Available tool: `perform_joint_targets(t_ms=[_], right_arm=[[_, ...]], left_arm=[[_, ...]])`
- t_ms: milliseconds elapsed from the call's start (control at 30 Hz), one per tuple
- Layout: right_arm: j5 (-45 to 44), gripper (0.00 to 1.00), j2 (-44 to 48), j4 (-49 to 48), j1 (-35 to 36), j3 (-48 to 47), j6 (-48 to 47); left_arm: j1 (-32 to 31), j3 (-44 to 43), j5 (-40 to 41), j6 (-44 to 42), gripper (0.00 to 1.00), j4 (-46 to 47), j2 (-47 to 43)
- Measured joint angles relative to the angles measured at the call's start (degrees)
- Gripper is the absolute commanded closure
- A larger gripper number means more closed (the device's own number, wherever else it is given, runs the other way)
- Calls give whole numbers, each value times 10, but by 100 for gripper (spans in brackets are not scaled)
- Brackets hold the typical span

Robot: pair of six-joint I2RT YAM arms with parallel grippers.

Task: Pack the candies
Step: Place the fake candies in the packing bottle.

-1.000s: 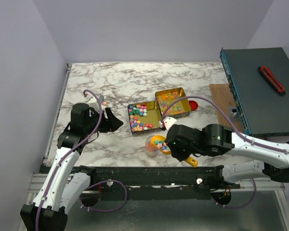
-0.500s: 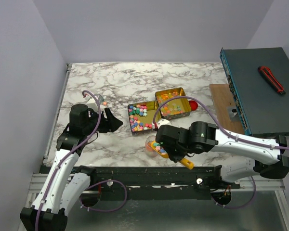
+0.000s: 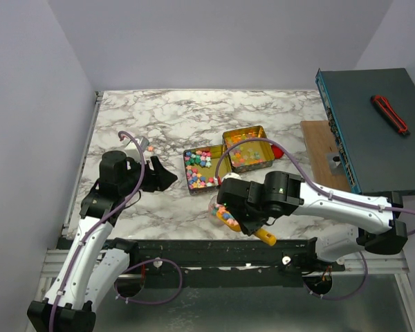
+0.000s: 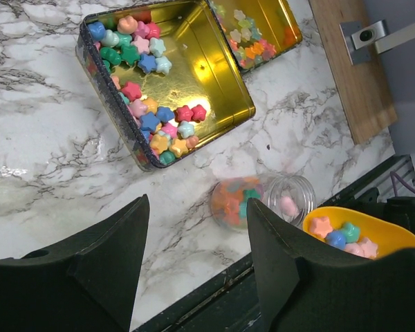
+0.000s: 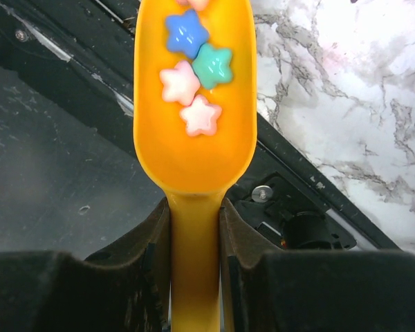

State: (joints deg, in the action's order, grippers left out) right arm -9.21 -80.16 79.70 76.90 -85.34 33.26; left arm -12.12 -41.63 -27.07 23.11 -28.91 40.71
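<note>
While the top view shows most candies [image 3: 198, 167] lying in two open tins [image 3: 219, 161] at mid worktop [image 3: 166, 117], a few ride in the scoop [image 3: 229, 216]. The right end effector [image 3: 250, 223] grasps that scoop by its handle. Its bowl is close to a clear jar [image 3: 216, 206] that stands upright. The left end effector [image 3: 160, 177] hovers left of the tins, released and empty.

From the left wrist, the jar holds a cluster of candies at its closed end. The loaded scoop sits just beside its mouth.

From the right wrist, both fingers [image 5: 152, 242] clench the scoop's neck, and several star-shaped candies rest in the bowl.

The candies look small, light, hard and loose. They seem too small to pinch one at a time, and they would likely slide or bounce off a tilted bowl. They are best carried in the scoop, gripped at the handle and kept level until its lip is inside the jar. The jar is round and unheld, so a nudge may tip it over.
</note>
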Motion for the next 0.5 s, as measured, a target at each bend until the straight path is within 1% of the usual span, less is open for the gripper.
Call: perform_joint_targets(t_ms=[200, 500], right_arm=[[29, 99, -1, 1, -17, 0, 2], [83, 99, -1, 2, -68, -3, 4]], left_arm=[[-12, 0, 0, -1, 39, -1, 0], [-29, 0, 5, -3, 39, -6, 0]])
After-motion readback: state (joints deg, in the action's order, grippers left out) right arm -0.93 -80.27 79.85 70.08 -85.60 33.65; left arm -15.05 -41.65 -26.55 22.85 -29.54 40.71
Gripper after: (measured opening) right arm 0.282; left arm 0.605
